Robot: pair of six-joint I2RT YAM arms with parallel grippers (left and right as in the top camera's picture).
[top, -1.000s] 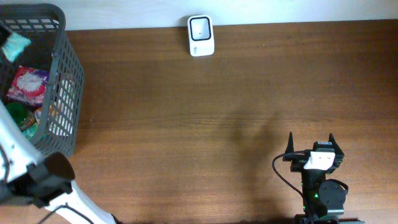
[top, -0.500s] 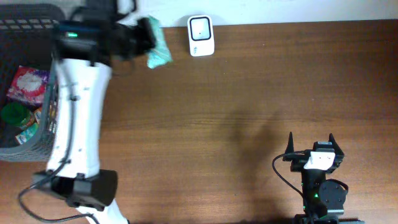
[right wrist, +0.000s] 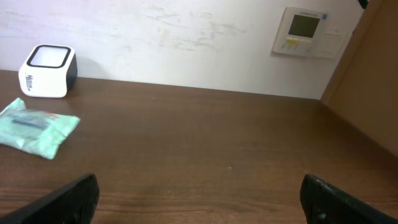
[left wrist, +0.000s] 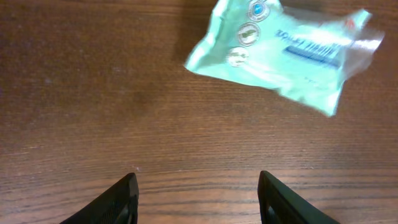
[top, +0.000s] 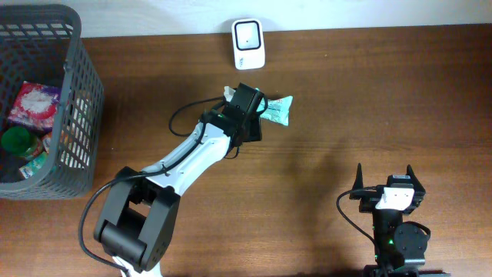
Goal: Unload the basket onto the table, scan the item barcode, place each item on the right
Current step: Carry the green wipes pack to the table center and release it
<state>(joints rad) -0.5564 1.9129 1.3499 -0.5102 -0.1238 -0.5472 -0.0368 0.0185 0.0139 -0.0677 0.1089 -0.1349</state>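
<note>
One mint-green packet (top: 278,110) lies on the table (top: 369,92) just in front of the one white scanner (top: 248,44), nothing between them. The left gripper (left wrist: 198,186) is beside the packet, parted and empty. The right gripper (top: 383,175) is spread wide, empty, well off from the scanner. One grey basket (top: 77,115) sits far left of the scanner.

A dark brown wooden surface (top: 384,92) with fine grain running lengthwise fills nearly the whole overhead view. Its far edge meets a white wall (right wrist: 186,43), seen from above only as a narrow pale strip. From the right wrist camera the wall's paint looks matte, marked with faint grey scuffs and smudges. A small white wall-mounted control panel (right wrist: 304,32) with a greenish-grey display hangs on it, high and to the right. Just right of the panel, a brown wooden board (right wrist: 373,93) rises at the surface's end. The light is soft and even, and a dim shadow lies on the wood.
</note>
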